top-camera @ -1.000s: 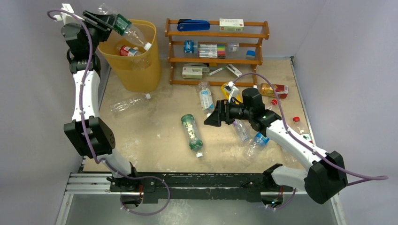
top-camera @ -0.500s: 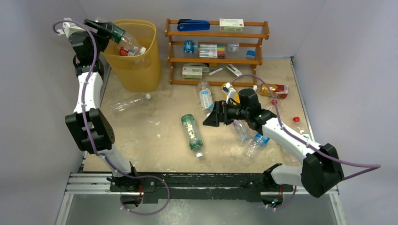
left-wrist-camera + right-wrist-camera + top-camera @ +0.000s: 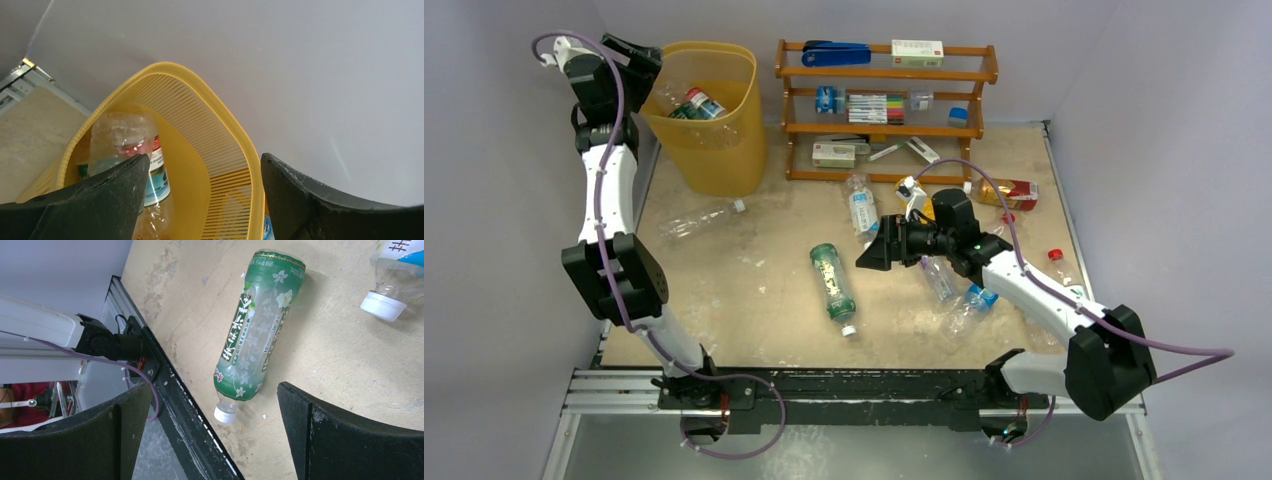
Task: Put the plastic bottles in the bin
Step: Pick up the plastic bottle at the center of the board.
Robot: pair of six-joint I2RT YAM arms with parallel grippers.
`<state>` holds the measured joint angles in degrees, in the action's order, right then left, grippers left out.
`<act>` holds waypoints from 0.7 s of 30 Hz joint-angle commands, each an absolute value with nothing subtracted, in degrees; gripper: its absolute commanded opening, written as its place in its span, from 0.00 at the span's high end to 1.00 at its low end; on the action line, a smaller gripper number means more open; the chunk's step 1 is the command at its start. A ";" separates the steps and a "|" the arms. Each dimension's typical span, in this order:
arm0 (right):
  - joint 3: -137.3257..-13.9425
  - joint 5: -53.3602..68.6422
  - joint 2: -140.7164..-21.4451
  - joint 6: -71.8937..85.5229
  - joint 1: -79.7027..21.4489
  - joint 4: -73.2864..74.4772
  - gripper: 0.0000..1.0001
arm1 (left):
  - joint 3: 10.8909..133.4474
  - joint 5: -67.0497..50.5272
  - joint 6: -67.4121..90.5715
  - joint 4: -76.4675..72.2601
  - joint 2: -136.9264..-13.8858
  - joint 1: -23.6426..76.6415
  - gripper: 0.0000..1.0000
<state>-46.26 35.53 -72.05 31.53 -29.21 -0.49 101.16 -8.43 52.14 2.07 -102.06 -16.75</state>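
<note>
Bottles [image 3: 692,222] litter the tabletop [image 3: 754,290]; a green bottle [image 3: 255,325] lies just ahead of the right gripper [image 3: 212,440], spread wide. Best to descend squarely across its middle. Left gripper [image 3: 205,157] gapes empty over the bin [image 3: 167,65].

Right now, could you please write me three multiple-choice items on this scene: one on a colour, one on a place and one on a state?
1. The bin is: A) blue B) white C) yellow-orange.
2. The green-labelled bottle is: A) lying on the table between the arms B) inside the bin C) leaning on the bin.
3. The left gripper is: A) shut on a bottle B) open and empty C) shut with nothing held.

Answers: C, its walls show yellow-orange in the top view; A, it lies on its side on bare tabletop; B, the wrist view shows a wide gap with nothing gripped.
</note>
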 commanded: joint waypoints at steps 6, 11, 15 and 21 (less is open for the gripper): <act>-47.69 36.28 -72.60 31.13 -29.36 -2.42 0.01 | 100.55 -13.96 51.84 7.55 -92.04 -16.64 0.18; -47.53 36.34 -72.98 31.52 -29.36 -2.55 0.01 | 94.98 -16.23 49.19 12.71 -85.41 -16.57 0.17; -47.78 34.76 -74.50 31.56 -29.76 -1.71 0.01 | 88.10 -19.68 50.35 13.10 -80.66 -16.29 0.17; -49.84 31.05 -78.07 31.42 -32.47 -0.02 0.02 | 77.78 -21.31 49.45 13.97 -75.45 -13.10 0.17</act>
